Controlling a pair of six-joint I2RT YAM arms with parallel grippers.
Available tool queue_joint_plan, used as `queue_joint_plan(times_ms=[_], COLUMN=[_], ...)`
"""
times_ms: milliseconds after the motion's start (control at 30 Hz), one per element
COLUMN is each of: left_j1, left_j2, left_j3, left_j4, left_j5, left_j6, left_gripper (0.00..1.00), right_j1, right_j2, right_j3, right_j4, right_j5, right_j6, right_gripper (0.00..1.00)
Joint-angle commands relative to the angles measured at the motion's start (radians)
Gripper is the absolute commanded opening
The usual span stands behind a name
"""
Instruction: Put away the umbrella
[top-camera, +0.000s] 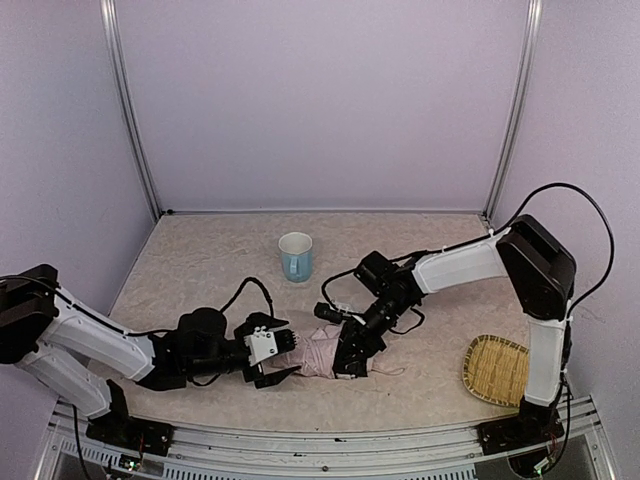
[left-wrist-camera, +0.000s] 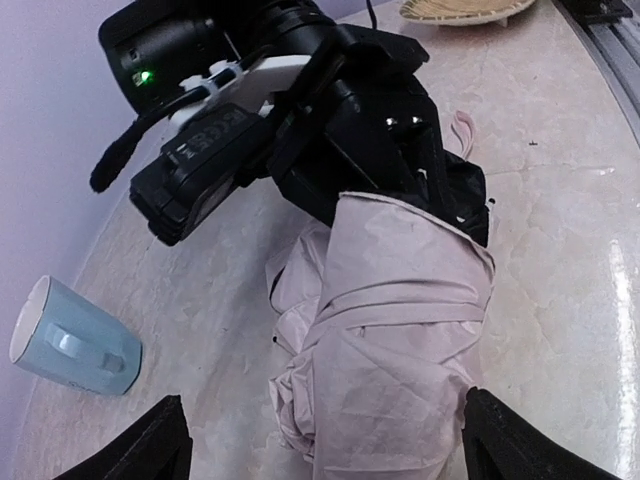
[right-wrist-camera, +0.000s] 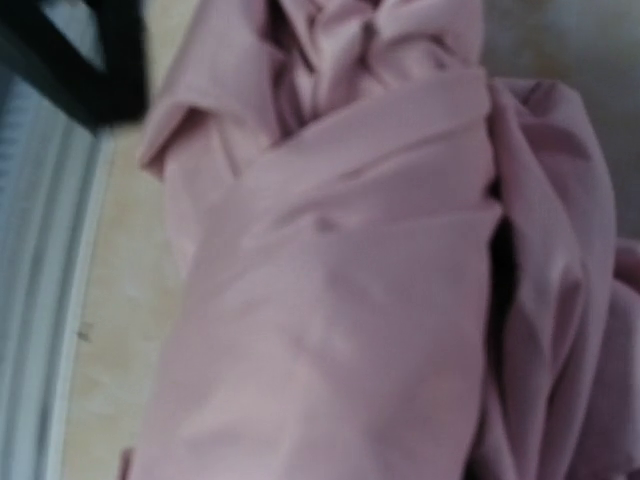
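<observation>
Fabric of the umbrella (left-wrist-camera: 390, 330) bulges between the wide-spread left fingers (left-wrist-camera: 150, 445); close them slowly around the bundle while the right fingers (top-camera: 348, 358) grip its far end.

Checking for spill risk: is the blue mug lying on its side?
No, the blue mug stands upright behind the umbrella, its open white rim facing up.
</observation>
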Motion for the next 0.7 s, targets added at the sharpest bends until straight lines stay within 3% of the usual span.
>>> queue_joint_plan(times_ms=[0,100,300,533,667], left_j1=[-0.004,0.003,0.069,0.09,0.089], left_j2=[0.049,0.063,-0.09,-0.017,-0.028], left_j3=[0.106,0.144,0.044,0.071,0.088], left_j4=[-0.151,-0.175,-0.124,-0.157,-0.172], left_j5=[0.054,-0.048,0.213,0.146,0.209], left_j6=[0.179,0.124,0.006,-0.038,0.054], left_gripper=[0.91,0.85,0.87,0.88,0.89], right_j1=[-0.009,-0.019,-0.028,-0.05,-0.051], right_j2=[0.129,0.139,0.061,0.019,0.001], right_j3=[-0.007,0.0,-0.016,0.007,0.003], right_j4=[-0.24,-0.203,-0.095,-0.076,-0.083], right_j5=[0.004,0.026,0.037,0.003,-0.055], right_j6=[0.046,0.078,0.108,0.101,0.058], right_gripper=[0.03,0.0,0.0,0.0,0.0])
